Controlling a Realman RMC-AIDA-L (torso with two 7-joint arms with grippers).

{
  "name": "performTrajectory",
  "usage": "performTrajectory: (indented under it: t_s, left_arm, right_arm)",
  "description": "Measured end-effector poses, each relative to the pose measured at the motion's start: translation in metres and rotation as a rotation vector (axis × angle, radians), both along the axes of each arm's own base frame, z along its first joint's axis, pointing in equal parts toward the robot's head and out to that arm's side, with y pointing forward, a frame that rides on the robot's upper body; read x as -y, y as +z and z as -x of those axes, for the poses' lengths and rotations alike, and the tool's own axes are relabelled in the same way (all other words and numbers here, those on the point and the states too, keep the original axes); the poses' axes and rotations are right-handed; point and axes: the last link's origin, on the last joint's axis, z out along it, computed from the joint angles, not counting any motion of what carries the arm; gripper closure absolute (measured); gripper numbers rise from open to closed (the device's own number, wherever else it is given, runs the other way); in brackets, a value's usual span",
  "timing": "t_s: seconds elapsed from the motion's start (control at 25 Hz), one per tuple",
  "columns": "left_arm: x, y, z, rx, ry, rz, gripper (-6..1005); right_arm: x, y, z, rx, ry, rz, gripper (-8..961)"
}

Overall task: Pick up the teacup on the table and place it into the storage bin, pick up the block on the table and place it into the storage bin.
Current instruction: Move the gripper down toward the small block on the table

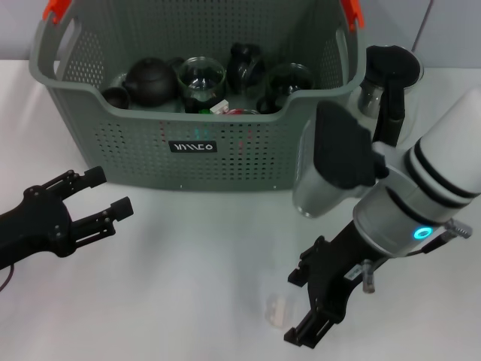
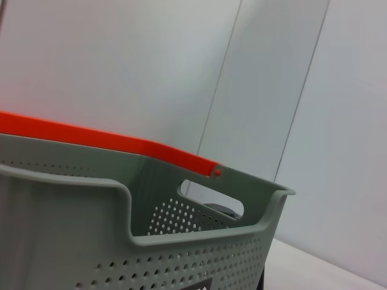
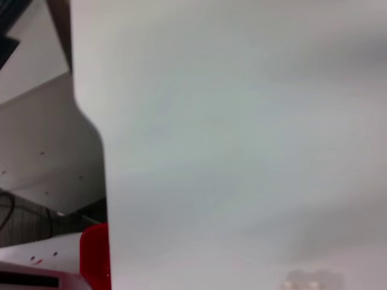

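White bench [image 1: 188, 263] is filling the head view, where our storage bin [image 1: 195, 143] is sitting at the back, already holding dark teaware. Our right claw [image 1: 301, 308] is hanging with fingers spread wide just beside a small clear teacup [image 1: 278, 310]; our left claw [image 1: 101, 197] is idling open, well apart. No block is showing. Our left wrist is seeing only the bin's rim. Our right wrist is showing the cup faintly. We are judging that a finger could nudge the transparent cup away.
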Motion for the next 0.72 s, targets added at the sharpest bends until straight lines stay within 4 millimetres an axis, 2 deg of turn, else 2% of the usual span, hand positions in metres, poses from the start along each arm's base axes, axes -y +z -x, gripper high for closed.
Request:
performTrajectory:
  t_s: [0.4, 0.72]
  left_arm:
    - [-0.001, -0.001, -0.001, 0.001, -0.005, 0.005, 175]
    - [0.0, -0.001, -0.001, 0.003, -0.001, 0.003, 175]
  right_arm:
    - [0.006, -0.027, -0.006, 0.033, 0.159, -0.006, 25]
    - [0.004, -0.037, -0.011, 0.05, 0.145, -0.029, 36]
